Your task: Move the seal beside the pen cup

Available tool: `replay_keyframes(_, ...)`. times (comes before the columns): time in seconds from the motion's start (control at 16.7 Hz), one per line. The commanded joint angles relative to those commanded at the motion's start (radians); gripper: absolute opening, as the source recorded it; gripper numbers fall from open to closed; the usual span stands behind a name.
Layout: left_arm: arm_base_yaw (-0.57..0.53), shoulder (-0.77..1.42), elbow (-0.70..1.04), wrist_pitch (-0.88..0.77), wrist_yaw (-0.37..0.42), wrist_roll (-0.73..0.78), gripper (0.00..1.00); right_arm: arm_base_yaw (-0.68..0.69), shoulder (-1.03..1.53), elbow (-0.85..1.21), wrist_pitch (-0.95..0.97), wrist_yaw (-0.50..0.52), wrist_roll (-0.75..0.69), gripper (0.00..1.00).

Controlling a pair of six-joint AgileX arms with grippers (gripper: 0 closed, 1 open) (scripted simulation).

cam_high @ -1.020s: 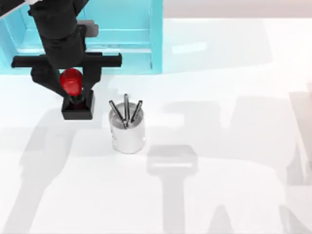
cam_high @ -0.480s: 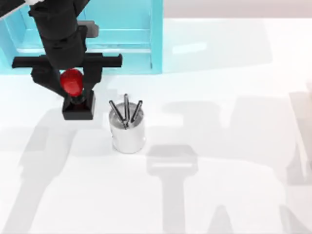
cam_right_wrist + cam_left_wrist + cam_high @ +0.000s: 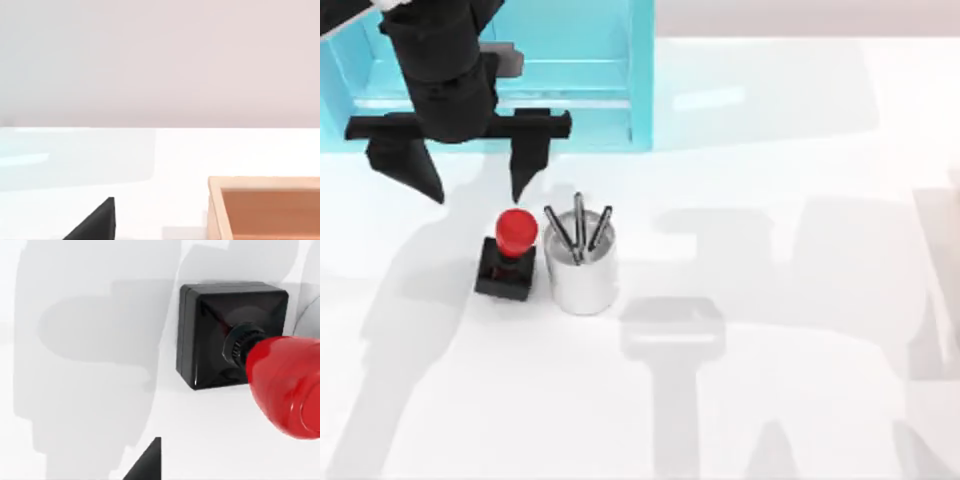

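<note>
Now the seal [image 3: 507, 259] stands beside the pen cup [image 3: 581, 272], below the left gripper's [image 3: 475, 190] spread, empty jaws.

The white table [image 3: 770, 400] carries the seal [image 3: 508, 258] just beside the pen cup [image 3: 582, 275].

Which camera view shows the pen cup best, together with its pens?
The top view: the whole pen cup stands there with three pens, the seal close at its left. The left wrist view catches perhaps a pale sliver of it beyond the seal; the right wrist view looks elsewhere.
</note>
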Motion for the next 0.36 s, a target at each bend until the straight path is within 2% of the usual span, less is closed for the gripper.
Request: replay_keyframes(0.36,0.000,0.000,0.000,0.000,0.000,0.000,1.00,0.000,0.000,0.000,0.000,0.000,0.000,1.00)
